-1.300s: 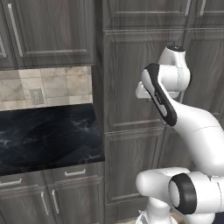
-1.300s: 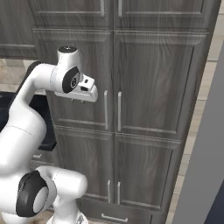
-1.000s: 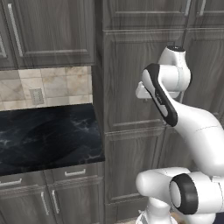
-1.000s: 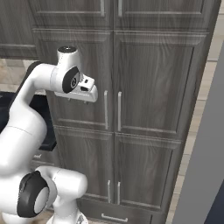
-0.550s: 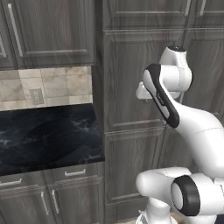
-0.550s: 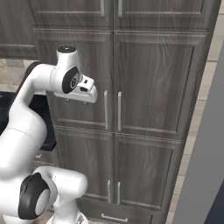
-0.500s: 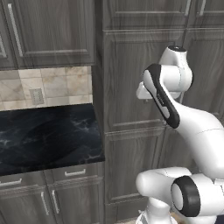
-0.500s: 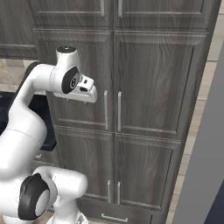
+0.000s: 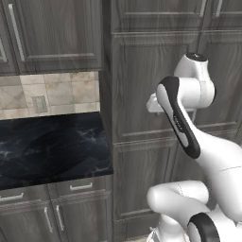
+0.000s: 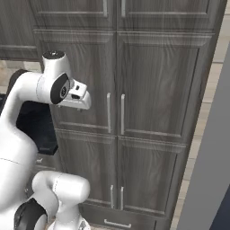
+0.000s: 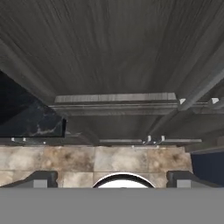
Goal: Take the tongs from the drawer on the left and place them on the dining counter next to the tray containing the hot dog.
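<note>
Facing the tall cabinet doors, the arm has the whole task ahead: the gripper stands wide open and empty (two fingertips spread apart). Two drawers sit shut under the black counter; tongs presumably inside one.

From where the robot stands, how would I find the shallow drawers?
Find the black counter under the beige tiled wall. Directly below its front edge sit two shallow drawers. Unlike the tall cabinet doors, they have short horizontal silver handles.
</note>
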Robot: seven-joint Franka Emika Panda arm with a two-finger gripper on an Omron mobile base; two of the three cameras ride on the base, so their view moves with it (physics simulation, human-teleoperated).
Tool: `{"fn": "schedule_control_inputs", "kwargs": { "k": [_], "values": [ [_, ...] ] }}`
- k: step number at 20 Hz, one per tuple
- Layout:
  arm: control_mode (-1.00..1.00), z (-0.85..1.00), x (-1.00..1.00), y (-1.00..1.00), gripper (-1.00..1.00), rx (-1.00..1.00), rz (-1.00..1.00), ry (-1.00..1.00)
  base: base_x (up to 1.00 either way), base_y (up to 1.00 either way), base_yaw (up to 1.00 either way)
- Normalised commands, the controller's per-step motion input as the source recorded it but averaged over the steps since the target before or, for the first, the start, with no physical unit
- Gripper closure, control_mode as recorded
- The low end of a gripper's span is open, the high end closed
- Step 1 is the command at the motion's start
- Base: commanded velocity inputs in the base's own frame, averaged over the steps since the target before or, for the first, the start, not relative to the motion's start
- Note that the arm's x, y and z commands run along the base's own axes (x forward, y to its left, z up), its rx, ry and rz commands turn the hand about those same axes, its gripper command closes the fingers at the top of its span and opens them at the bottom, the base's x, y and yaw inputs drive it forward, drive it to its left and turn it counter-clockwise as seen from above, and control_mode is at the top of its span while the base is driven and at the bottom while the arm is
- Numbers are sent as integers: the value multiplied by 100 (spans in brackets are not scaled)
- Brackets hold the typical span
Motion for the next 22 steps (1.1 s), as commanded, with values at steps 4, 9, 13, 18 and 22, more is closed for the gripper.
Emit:
{"fn": "schedule_control_inputs", "kwargs": {
  "k": [4, 9, 13, 18, 22],
  "values": [
    [-100, 0, -64, 45, -100, -3, 8, -16, 0, 0, 0],
    [-100, 10, -42, 70, -100, -13, 8, -16, 0, 0, 0],
    [-100, 23, -20, 99, -100, -25, 10, -16, 0, 0, 0],
    [-100, 8, -25, 93, -100, -27, 11, -16, 0, 0, 0],
    [-100, -1, -30, 69, -100, -19, 12, -12, 0, 0, 0]
  ]
}}
